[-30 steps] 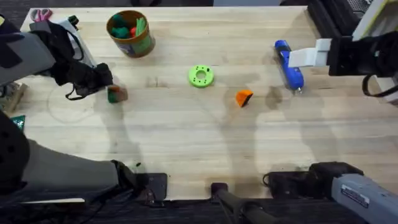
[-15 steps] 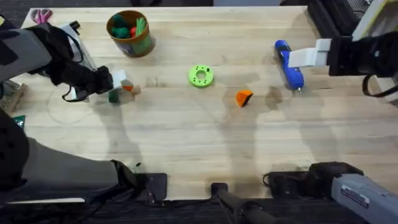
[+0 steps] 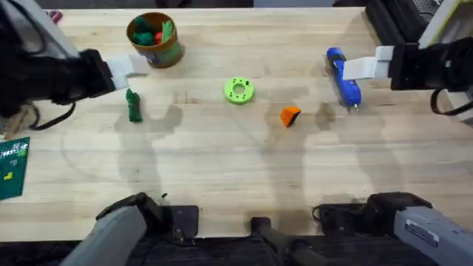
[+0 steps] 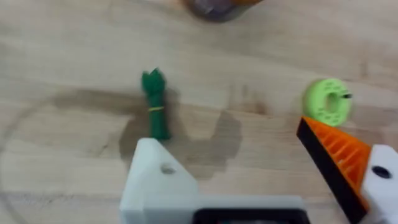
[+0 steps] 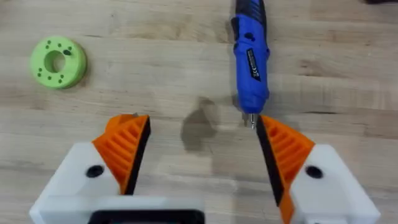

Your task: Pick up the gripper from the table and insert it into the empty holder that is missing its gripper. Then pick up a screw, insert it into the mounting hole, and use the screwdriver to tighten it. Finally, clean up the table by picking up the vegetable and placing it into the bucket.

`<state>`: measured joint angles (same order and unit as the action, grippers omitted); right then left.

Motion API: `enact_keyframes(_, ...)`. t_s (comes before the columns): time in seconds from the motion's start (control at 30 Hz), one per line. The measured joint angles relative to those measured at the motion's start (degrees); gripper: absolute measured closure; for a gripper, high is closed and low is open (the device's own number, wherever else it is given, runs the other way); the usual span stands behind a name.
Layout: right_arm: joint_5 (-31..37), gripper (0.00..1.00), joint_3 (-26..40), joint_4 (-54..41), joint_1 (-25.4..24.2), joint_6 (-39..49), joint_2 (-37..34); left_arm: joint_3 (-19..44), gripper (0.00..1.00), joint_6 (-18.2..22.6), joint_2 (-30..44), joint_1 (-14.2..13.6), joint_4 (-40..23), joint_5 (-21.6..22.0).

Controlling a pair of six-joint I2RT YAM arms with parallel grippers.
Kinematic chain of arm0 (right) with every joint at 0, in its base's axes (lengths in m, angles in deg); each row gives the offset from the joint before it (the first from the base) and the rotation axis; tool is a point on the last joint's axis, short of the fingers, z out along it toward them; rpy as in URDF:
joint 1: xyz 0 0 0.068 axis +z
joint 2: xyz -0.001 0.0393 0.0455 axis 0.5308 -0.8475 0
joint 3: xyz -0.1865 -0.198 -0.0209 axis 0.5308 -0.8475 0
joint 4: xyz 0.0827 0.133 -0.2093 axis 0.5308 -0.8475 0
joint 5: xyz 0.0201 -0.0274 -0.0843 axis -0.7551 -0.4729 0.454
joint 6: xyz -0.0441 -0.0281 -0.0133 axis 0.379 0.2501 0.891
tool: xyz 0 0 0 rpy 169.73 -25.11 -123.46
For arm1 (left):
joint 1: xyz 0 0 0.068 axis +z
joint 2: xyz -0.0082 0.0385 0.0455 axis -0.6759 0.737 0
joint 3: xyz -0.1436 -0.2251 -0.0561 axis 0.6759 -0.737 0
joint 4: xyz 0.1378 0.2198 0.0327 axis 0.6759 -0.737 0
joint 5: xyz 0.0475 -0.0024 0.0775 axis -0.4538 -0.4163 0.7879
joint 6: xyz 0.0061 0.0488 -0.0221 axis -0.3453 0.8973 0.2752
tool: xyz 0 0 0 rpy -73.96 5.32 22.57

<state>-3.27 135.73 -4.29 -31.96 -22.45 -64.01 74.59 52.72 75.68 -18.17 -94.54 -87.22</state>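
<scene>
- Left hand [image 4: 249,186] is spread wide and holds nothing. One side is the bare white holder [image 4: 158,180], the other has its orange tip.
- Right hand [image 5: 199,158] is also wide and empty, hovering near the right edge of the surface [image 3: 222,177], its fingers over the tip end of the blue screwdriver [image 5: 250,59].
- The loose orange gripper [image 3: 290,115] lies right of centre on the surface, clear of everything. The green ring [image 3: 238,90] sits just beside it, towards the far edge.
- The vegetable [image 3: 133,106] lies near the left edge, just ahead of the holder in the left wrist view. The bucket [image 3: 155,38] is at the far left corner.
- Judged step: fetching the gripper, not yet touched. The right hand is nearer, so it is the likely picker.
- To do it well: come down square over the wedge and pinch its flat sides, not the slope, so it can't squirt out.
- Keep the mating end exposed and line it up with the holder before pushing.
- A dark screw can be made out in the green ring.
</scene>
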Motion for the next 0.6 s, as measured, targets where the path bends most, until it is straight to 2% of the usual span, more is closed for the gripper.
enact_keyframes(0.13, 0.0, 0.008, 0.0, 0.0, 0.0, 0.0, 0.0, 0.1, 0.029, -0.6, -8.9, 0.0, -0.1, -5.8)
enact_keyframes(0.27, 0.0, 0.008, 0.0, 0.0, 0.0, 0.0, 0.0, 0.3, 0.029, -4.4, -16.6, 0.0, -0.7, -10.9)
enact_keyframes(0.43, 0.0, 0.008, 0.0, 0.0, 0.0, 0.0, 0.0, 0.3, 0.029, -6.9, -22.9, 0.0, -5.2, -13.4)
enact_keyframes(0.6, 0.0, 0.009, 0.0, 0.0, 0.0, 0.0, 0.0, 0.3, 0.027, -7.9, -25.0, 0.0, -6.3, -13.8)
